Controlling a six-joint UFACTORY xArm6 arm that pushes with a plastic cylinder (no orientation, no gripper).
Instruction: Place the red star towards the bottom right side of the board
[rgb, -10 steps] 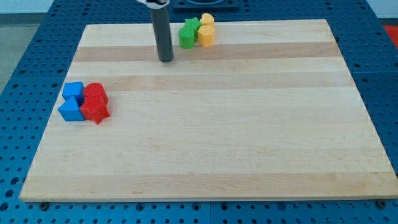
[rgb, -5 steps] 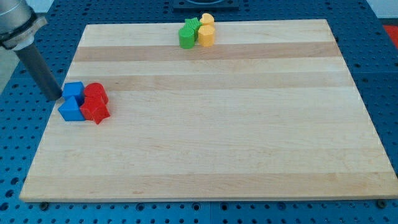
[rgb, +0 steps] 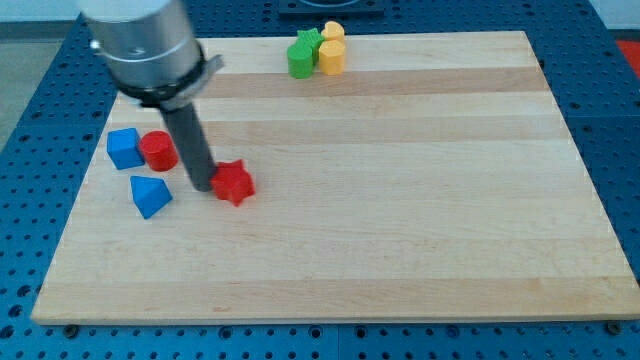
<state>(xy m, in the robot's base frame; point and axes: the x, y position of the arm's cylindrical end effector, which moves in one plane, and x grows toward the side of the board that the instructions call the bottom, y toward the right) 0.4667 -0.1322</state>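
Note:
The red star (rgb: 234, 183) lies on the wooden board (rgb: 400, 200), left of its middle. My tip (rgb: 202, 186) stands right against the star's left side. A red round block (rgb: 158, 151) sits further left, touching a blue block (rgb: 125, 148) on its left. A blue triangular block (rgb: 151, 194) lies apart, below those two and left of my tip.
At the view's top, two green blocks (rgb: 301, 56) and two yellow blocks (rgb: 331, 52) sit bunched near the board's top edge. The board lies on a blue perforated table (rgb: 30, 120).
My tip swept from the board's top to the left edge, then right through the cluster. The red star has slid right, and the blue blocks and red round block have spread apart.

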